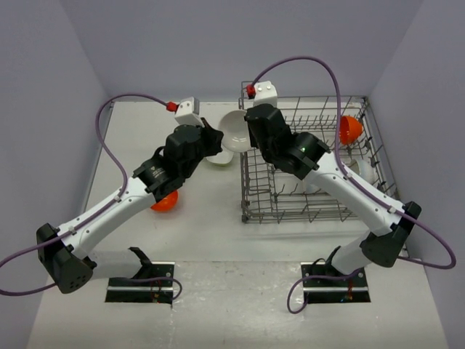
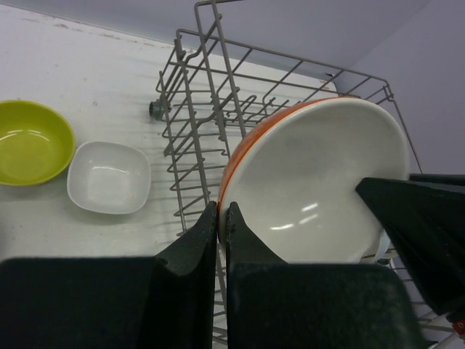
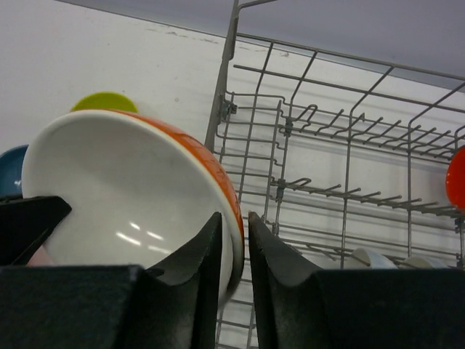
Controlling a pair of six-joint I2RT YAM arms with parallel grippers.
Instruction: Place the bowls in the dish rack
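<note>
Glossy orange bowl with white inside (image 1: 234, 131), tilted at the 10 o'clock edge of the grey wire dish rack (image 1: 290, 215). The left end effector (image 2: 221, 218) clamps the rim and the right end effector (image 3: 231, 222) is slightly open around the opposite rim, probably for a handover.

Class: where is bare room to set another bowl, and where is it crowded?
Free: near-left rows of the dish rack; table between it and the arm bases. Crowded: its far-left edge, where left end effector holds a bowl and right end effector is open around its rim.

Top external: overhead at 6 o'clock, facing 12 o'clock. Left wrist faces 2 o'clock, right wrist 10 o'clock; both closely share the white-lined bowl (image 2: 312, 182) and dish rack (image 2: 211, 109).
</note>
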